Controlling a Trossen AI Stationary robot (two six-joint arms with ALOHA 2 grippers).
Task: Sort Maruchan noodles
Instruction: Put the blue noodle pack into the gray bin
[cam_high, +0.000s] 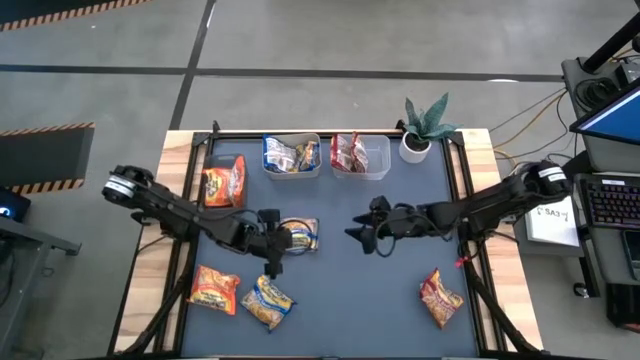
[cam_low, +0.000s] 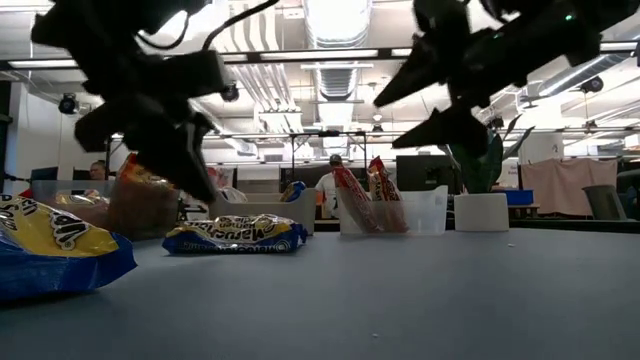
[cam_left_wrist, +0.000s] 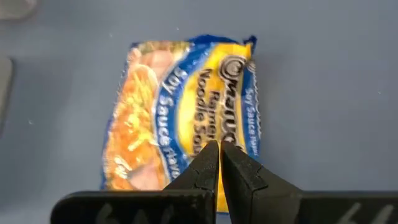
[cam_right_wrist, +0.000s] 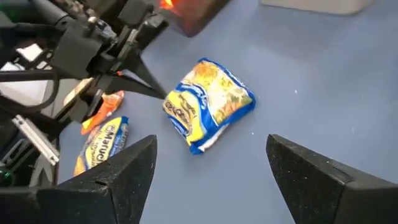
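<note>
Table: the dark blue-grey mat on the wooden bench (cam_high: 340, 290) carried everything, with three clear plastic tubs along its far edge.
Tubs: the left tub (cam_high: 224, 181) held orange packets, the middle tub (cam_high: 291, 154) yellow-and-blue ones, the right tub (cam_high: 361, 156) red ones.
Loose packets: an orange-yellow crinkly packet (cam_high: 215, 288) and a yellow-and-blue one (cam_high: 268, 302) lay at the near left; a red-orange one (cam_high: 440, 298) lay alone at the near right.
Target packet: the flat yellow-and-blue soy-sauce noodle packet (cam_left_wrist: 186, 112) lay flat on the mat near the centre, apart from the others, between the two grippers.
Long axis: in the high view it ran roughly across the table, left to right; seen from the left wrist, it ran straight away from that arm's fingers.
Left gripper (cam_left_wrist: 219, 155): fingers pressed together with no gap, tips just above the packet's near end, holding nothing.
Right gripper (cam_right_wrist: 211, 171): fingers spread wide, raised off the mat, empty, facing the same packet from the other side but well apart from it.
Nearer arm: the left, by a clear margin.
Judgement: the left fingers would have to part before closing across the packet's short width.
</note>
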